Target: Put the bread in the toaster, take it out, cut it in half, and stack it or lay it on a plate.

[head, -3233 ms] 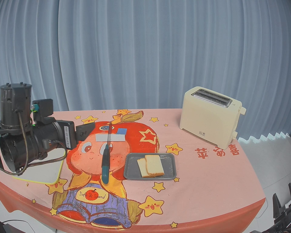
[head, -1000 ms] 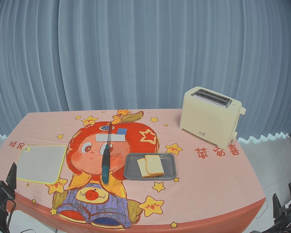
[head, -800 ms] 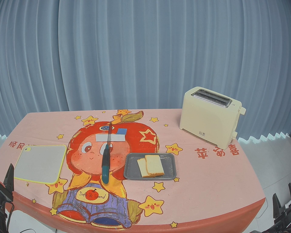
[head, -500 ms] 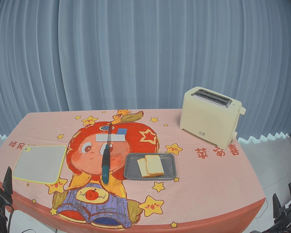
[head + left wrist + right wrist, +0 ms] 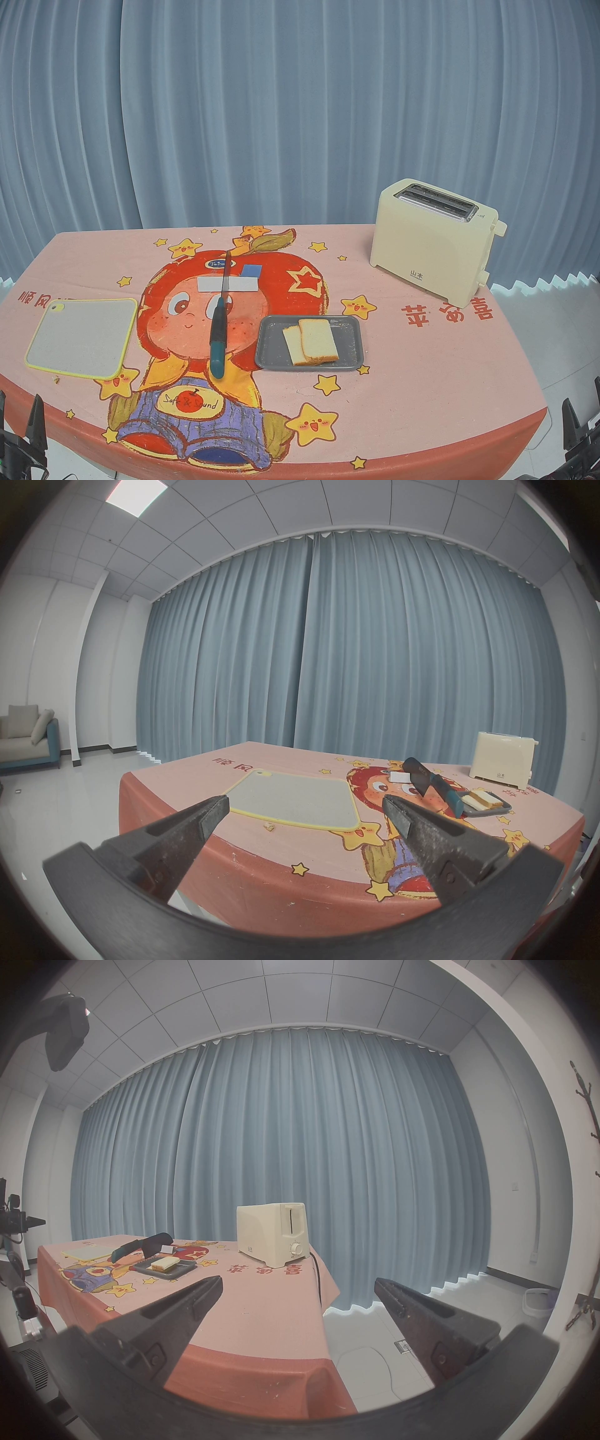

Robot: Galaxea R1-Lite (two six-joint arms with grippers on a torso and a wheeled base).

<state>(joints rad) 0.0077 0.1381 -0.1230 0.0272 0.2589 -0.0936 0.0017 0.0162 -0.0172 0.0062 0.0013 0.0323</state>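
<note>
We see a cream toaster [image 5: 434,240] of smooth, slightly glossy plastic with a metal top. The bread [image 5: 317,339] looks dry and porous on a matt grey plate [image 5: 350,344]. The knife [image 5: 218,331] has a metal blade and smooth teal plastic handle. The printed tablecloth [image 5: 431,381] is matt cloth; the cutting board [image 5: 81,337] looks smooth plastic.
</note>
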